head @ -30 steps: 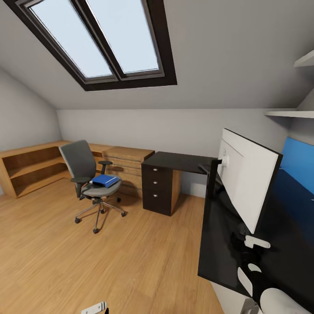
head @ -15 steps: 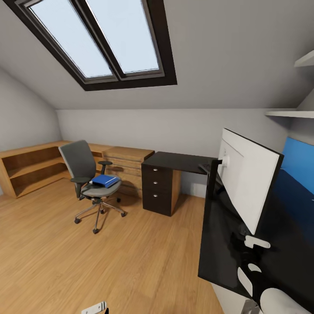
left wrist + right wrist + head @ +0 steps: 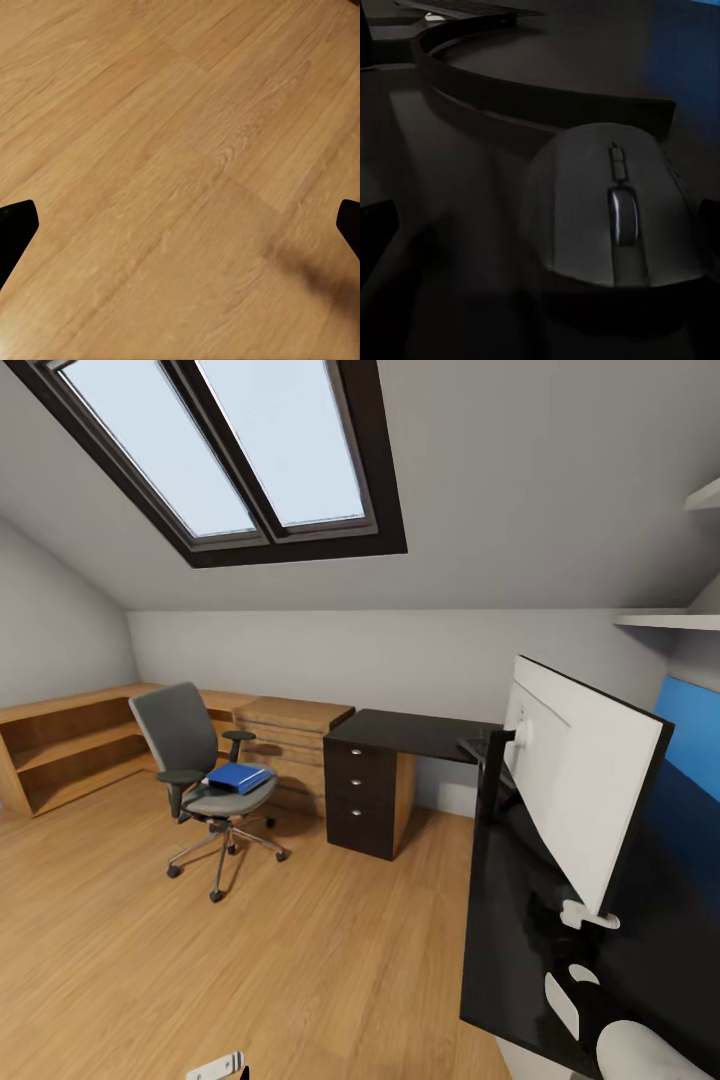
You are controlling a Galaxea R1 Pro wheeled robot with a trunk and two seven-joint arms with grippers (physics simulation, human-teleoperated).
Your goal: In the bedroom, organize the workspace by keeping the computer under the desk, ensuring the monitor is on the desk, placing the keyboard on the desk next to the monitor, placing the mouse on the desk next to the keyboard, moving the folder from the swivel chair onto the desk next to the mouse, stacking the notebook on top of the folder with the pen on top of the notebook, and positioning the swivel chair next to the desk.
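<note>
the desk (image 3: 420, 732) stands close by on my right with the monitor (image 3: 585, 780) on it. the swivel chair (image 3: 195, 775) is apart, carrying the folder (image 3: 240, 776). the mouse (image 3: 611, 206) lies on the desk, between the spread right gripper (image 3: 540, 232) tips. the left gripper (image 3: 180, 232) is spread over the floor (image 3: 180, 150).

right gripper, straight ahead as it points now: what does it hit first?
Most likely the mouse, which sits right between the right gripper's open fingers on the desk. Behind it curves the monitor's base. Depth is hard to judge.

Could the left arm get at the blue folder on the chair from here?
Probably not. The folder lies on the swivel chair across open floor; the left gripper hangs over bare boards, so the base likely must drive closer.
</note>
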